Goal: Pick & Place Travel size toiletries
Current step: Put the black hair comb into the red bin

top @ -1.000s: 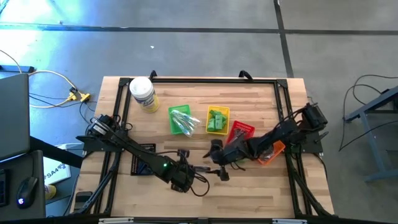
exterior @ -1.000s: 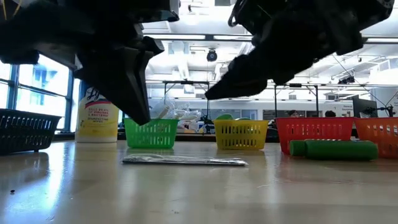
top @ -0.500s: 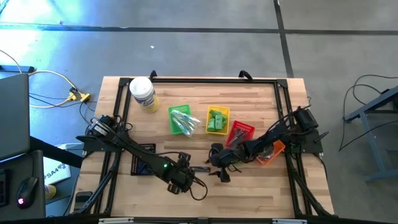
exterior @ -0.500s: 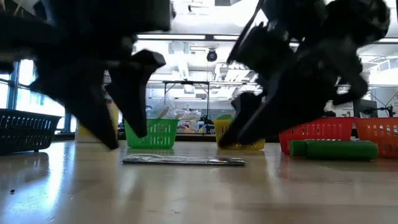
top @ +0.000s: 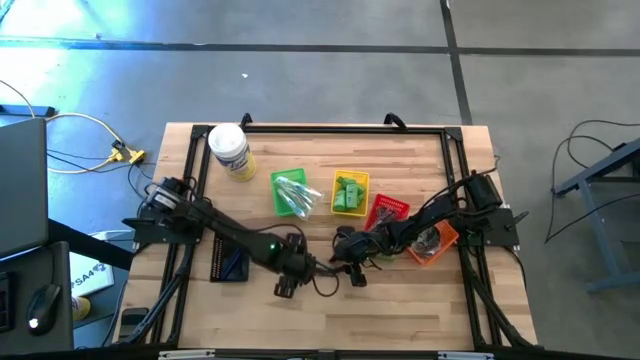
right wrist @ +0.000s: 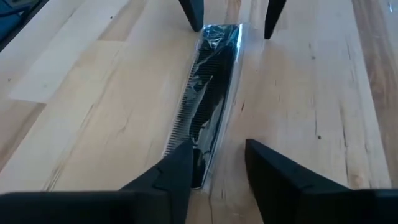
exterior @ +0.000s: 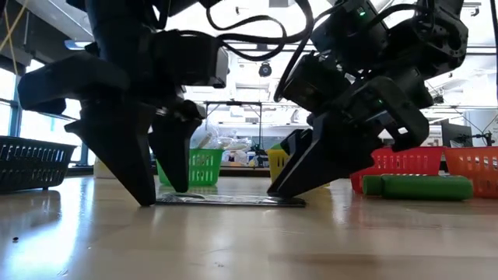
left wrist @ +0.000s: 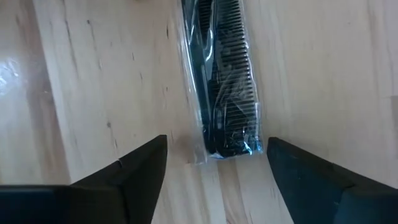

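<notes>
One of the travel size toiletries, a black comb in a clear slim packet (exterior: 229,200), lies flat on the wooden table between my two grippers. My left gripper (left wrist: 216,142) is open, pointing steeply down, its fingers on either side of the packet's left end (left wrist: 230,146), clear of it. My right gripper (right wrist: 217,146) comes in slanting from the right. It is open, with a narrower gap, and the packet's right end (right wrist: 202,165) lies between its fingers. In the low view both grippers' fingertips reach down to the tabletop. My right gripper has one finger (right wrist: 180,168) right at the packet's long edge near its right end (right wrist: 196,163), and the other finger stands apart from it over bare wood. I cannot tell whether the first finger touches. The packet lies flat on the table.
Behind stand a green basket (top: 293,192), a yellow one (top: 350,193), a red one (top: 386,212) and an orange one (top: 437,243). A dark basket (top: 228,262) sits at the left and a white jar (top: 229,152) just left of the green basket. Green tubes (exterior: 420,187) lie right of the packet.
My left gripper has opened, come down and moved toward the packet's left end, so that its fingers now straddle it. My right gripper has sunk to the table at the packet's right end. The packet has stayed where it was.
</notes>
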Motion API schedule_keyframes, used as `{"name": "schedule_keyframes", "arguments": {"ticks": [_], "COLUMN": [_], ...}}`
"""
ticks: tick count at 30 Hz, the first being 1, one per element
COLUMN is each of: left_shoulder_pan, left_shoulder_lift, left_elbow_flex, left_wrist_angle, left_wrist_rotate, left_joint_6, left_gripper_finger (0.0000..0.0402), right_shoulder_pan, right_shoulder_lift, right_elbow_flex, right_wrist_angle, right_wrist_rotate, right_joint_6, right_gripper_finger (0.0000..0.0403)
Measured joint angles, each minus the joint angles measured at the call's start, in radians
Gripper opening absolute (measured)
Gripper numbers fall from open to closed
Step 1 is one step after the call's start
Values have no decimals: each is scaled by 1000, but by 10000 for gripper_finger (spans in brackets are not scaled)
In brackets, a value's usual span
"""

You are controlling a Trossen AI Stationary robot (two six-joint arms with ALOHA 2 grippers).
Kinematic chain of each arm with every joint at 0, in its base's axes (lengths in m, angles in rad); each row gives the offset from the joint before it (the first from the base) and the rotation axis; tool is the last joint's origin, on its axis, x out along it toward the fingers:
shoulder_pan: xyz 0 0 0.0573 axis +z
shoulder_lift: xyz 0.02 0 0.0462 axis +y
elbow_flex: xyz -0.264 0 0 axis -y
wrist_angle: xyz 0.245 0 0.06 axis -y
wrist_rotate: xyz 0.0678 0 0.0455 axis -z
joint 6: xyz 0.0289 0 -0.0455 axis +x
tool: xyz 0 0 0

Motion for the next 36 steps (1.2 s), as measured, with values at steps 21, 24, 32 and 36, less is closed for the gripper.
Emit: {"name": "schedule_keyframes", "arguments": {"ticks": [21, 24, 32, 36], "left_shoulder_pan": [14, 14, 5, -16], "left_shoulder_lift": [80, 80, 83, 87], "left_elbow_flex": [-55, -55, -19, 31], "left_wrist_angle": [173, 163, 101, 17], "left_wrist_rotate": [5, -10, -46, -118], "left_joint_6": [-53, -50, -14, 12], "left_gripper_finger": [50, 20, 1, 0], "right_shoulder_pan": [5, 5, 5, 5], "right_shoulder_lift": [2, 2, 2, 2], "right_elbow_flex": [-1, -2, -1, -1], "right_wrist_angle": [31, 33, 38, 42], "right_wrist_rotate": [-7, -1, 27, 26], "right_joint_6": [1, 1, -13, -19], "right_gripper_finger": [118, 118, 118, 118]}}
